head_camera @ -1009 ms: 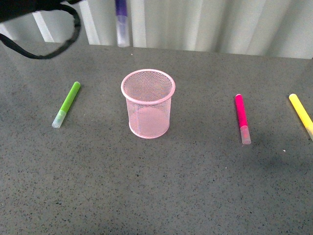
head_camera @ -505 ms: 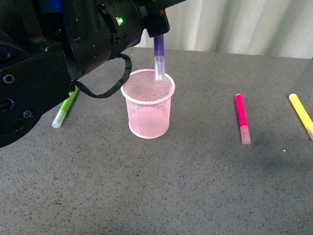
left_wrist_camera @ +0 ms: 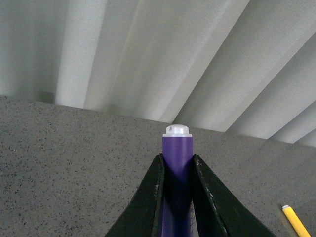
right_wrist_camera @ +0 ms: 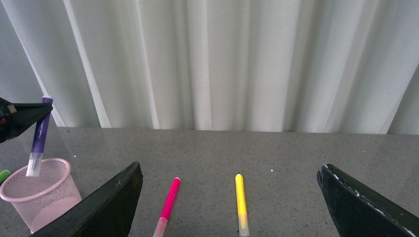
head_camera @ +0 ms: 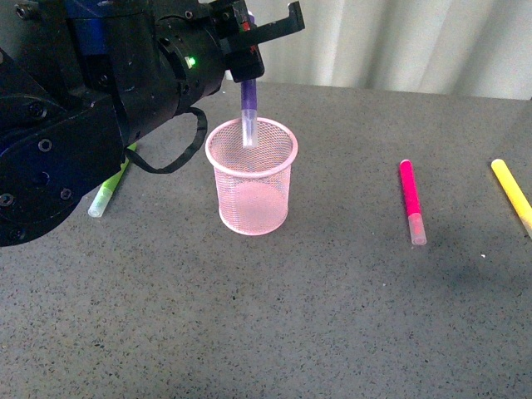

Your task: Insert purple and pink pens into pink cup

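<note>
My left gripper [head_camera: 249,50] is shut on the purple pen [head_camera: 248,108] and holds it upright, clear cap down. The cap's tip reaches inside the rim of the pink mesh cup [head_camera: 252,187], near its far side. In the left wrist view the purple pen [left_wrist_camera: 177,163] sits clamped between the black fingers [left_wrist_camera: 150,197]. The pink pen [head_camera: 411,199] lies on the table right of the cup. The right wrist view shows the cup [right_wrist_camera: 42,195], the purple pen [right_wrist_camera: 38,138] and the pink pen [right_wrist_camera: 168,200]. My right gripper [right_wrist_camera: 230,207] is open and empty, off the front view.
A lime-green marker [head_camera: 104,195] lies left of the cup, partly behind my left arm. A yellow marker [head_camera: 512,193] lies at the far right, also in the right wrist view [right_wrist_camera: 240,202]. The grey table [head_camera: 266,324] ends at a white curtain [head_camera: 399,41] at the back.
My left arm has come in over the cup and lowered the purple pen from above the far edge until its cap enters the cup's rim. The other pens have not moved.
</note>
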